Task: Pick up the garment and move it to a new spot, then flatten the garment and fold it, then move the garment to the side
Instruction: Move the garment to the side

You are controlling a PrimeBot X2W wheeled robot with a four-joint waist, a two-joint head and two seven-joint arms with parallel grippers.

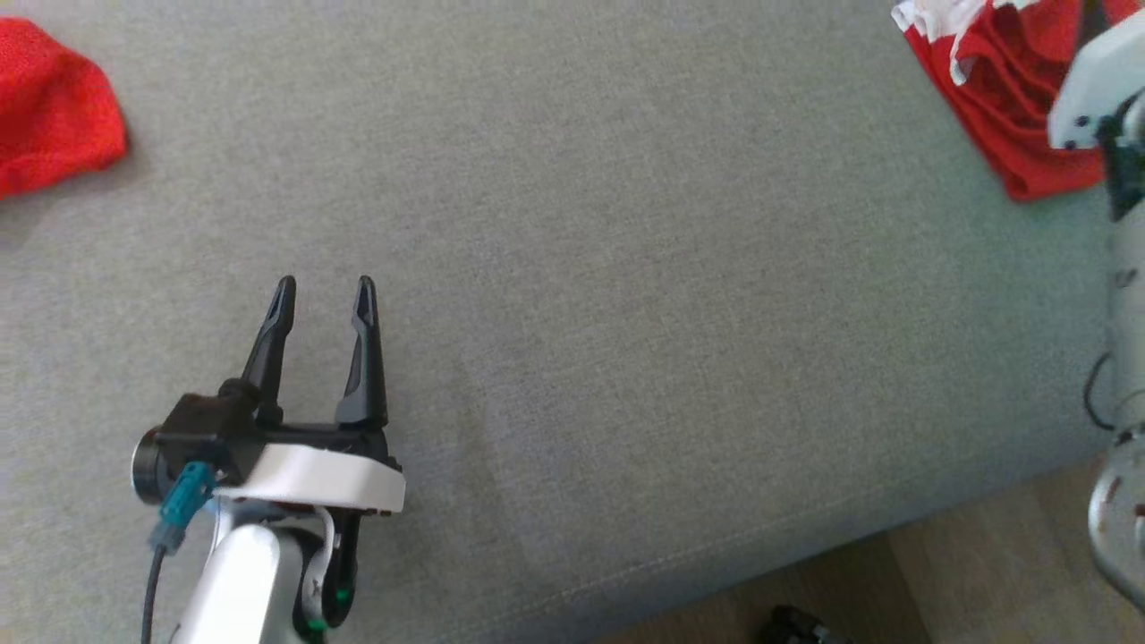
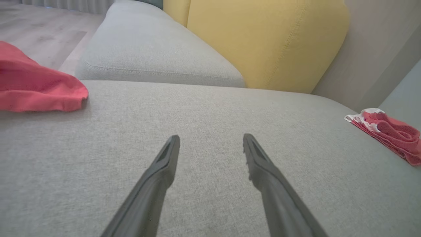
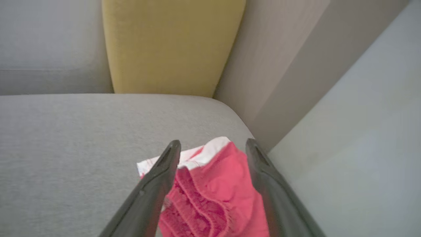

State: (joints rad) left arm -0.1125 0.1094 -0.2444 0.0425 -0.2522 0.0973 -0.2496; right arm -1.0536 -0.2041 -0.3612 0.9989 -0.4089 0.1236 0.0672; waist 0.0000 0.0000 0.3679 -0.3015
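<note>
Left fingers are held spread wide over the bare near-left part of the sofa seat, with nothing between them. Right fingers are spread just as wide and are seen straddling the garment. No pinch on the cloth can be made out, so it is judged loose, not held.

Garment is red with a white edge, bunched into a compact fold. It lies on the far right corner of the seat, just beside the pale side panel and near the yellow cushion. A second red cloth lies well apart at far left, untouched.

Step judged: the last one, garment set to the side. Next move: right arm to be lifted straight off with fingers apart, so the fold is not snagged or dragged open.
</note>
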